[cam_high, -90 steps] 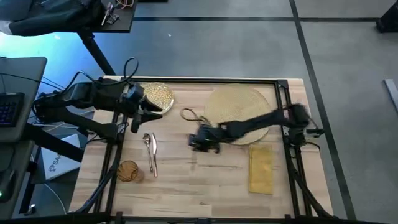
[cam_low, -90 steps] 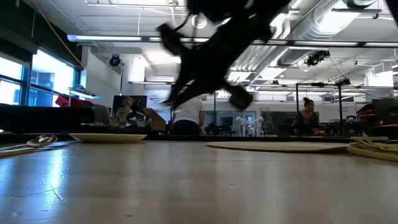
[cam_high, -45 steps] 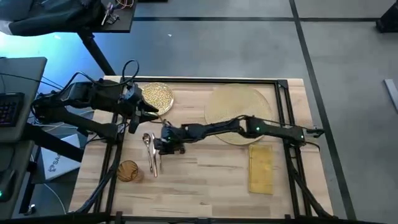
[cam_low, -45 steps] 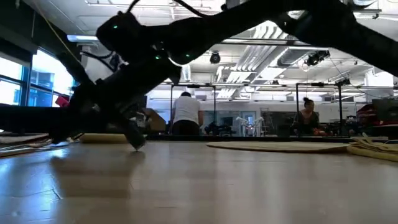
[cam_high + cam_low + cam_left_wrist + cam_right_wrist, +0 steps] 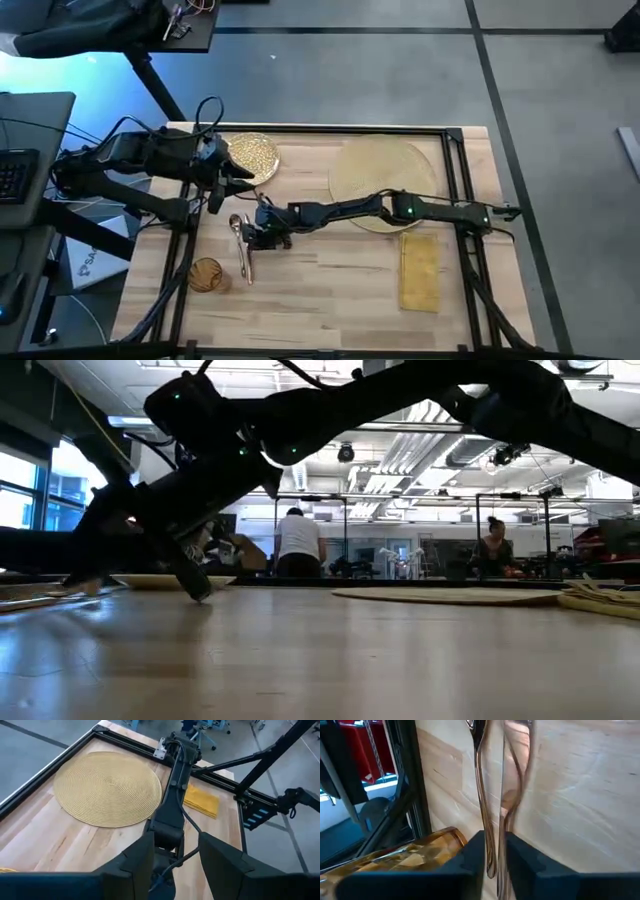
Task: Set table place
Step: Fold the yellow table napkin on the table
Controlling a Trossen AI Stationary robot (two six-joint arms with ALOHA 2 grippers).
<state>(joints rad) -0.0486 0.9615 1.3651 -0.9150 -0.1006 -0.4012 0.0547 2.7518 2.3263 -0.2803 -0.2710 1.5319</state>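
Note:
On the table [image 5: 330,300] the cutlery [image 5: 241,250] lies left of middle. An amber tumbler [image 5: 206,275] stands near it, the gold plate [image 5: 252,155] lies far left, the straw mat [image 5: 385,170] far right, and the yellow napkin [image 5: 420,272] near right. My right arm stretches across the table. Its gripper [image 5: 258,232] is down at the cutlery and shut on it [image 5: 496,845]. My left gripper [image 5: 240,178] hovers open beside the plate and holds nothing. My right gripper has the slim stems of the cutlery [image 5: 492,840] between its two fingers [image 5: 470,862]. The stems fill the narrow gap. It comes slanting down from the table's right side, fingertips at the tabletop [image 5: 195,585]. The cutlery lies on the wood.
A black rail [image 5: 300,128] frames the table. The left wrist view looks along my right arm [image 5: 170,815] to the mat [image 5: 107,787] and napkin [image 5: 201,800]. People stand in the room far behind [image 5: 298,545]. Bare wood shows in the table's near middle.
My right gripper has swept from the table's middle toward its left edge, coming down to the cutlery, with the arm stretching out long. In the last half second it only crept a little farther left.

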